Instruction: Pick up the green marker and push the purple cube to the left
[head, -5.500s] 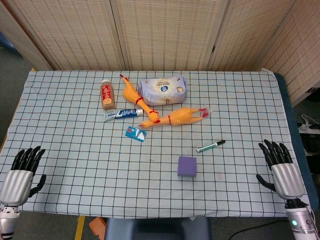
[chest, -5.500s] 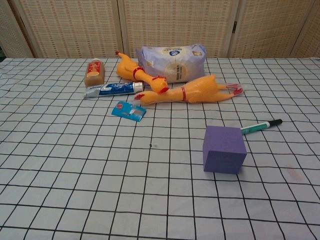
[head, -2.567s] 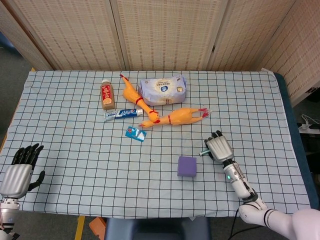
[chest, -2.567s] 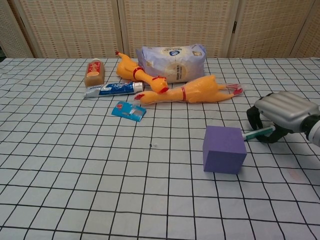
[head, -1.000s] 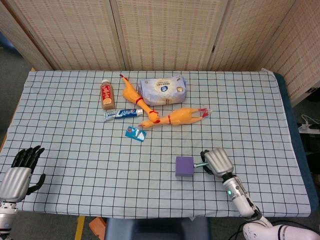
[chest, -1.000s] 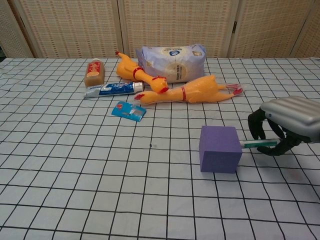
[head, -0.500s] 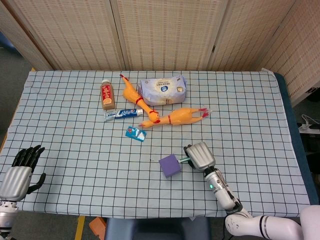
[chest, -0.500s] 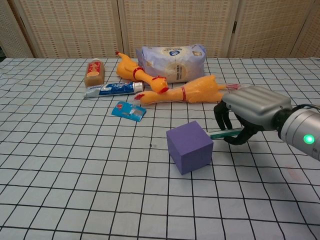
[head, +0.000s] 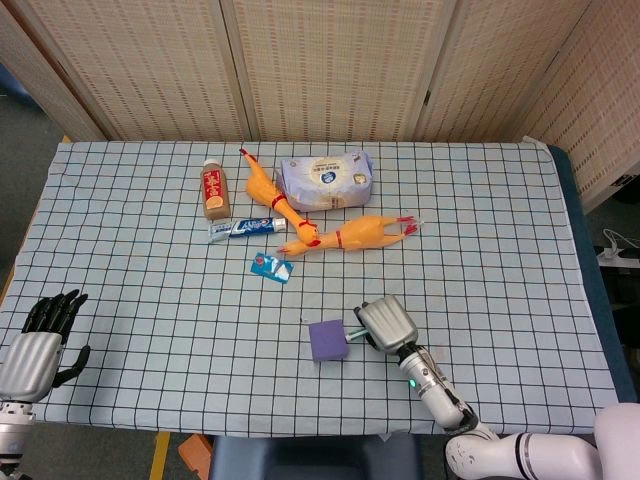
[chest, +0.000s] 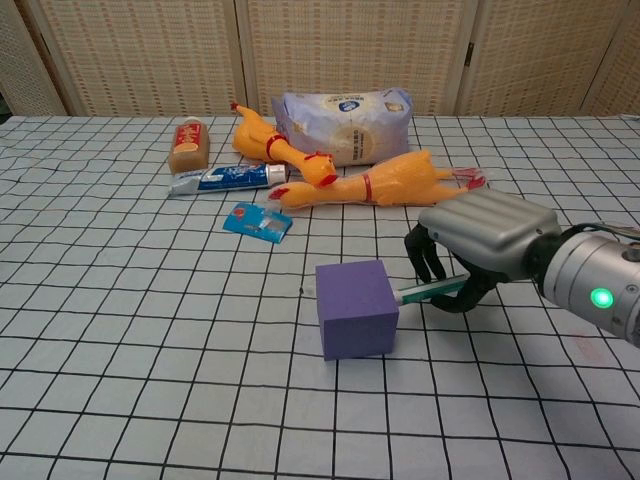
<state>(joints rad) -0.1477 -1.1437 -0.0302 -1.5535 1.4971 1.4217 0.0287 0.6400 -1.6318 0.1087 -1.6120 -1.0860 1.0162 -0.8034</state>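
The purple cube (head: 327, 340) (chest: 356, 308) sits on the checked cloth near the front middle of the table. Just to its right, my right hand (head: 386, 323) (chest: 483, 237) grips the green marker (chest: 431, 290) (head: 354, 333), which lies nearly level with its tip against the cube's right face. Its fingers curl down around the marker's barrel. My left hand (head: 38, 345) hangs at the table's front left corner with fingers apart and nothing in it; only the head view shows it.
Behind the cube lie two yellow rubber chickens (chest: 385, 184), a blue packet (chest: 257, 222), a toothpaste tube (chest: 227, 178), a small bottle (chest: 188, 145) and a wipes pack (chest: 345, 124). The checked cloth (head: 150, 290) covers the table.
My right hand has moved left with the marker, and the cube has slid left ahead of it and turned slightly. The left hand has not moved.
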